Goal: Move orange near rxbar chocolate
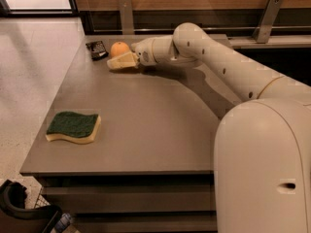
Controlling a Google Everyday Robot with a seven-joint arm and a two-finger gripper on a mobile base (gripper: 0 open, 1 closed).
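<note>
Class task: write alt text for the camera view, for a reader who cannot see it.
A white robot arm reaches across a grey table to its far left corner, its gripper low beside the orange, the rxbar chocolate just left of that. A green-and-yellow sponge lies near the front left edge.

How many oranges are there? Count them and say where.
1. The orange sits near the table's far edge beside the rxbar chocolate; the pincer is right at it.

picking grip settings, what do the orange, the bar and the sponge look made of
The orange: fruit with matte, even-coloured skin. The rxbar chocolate: dark wrapper, probably plastic film, too small to confirm. The sponge: pale yellow foam under a green fibrous scouring layer. The gripper sits at the orange.
</note>
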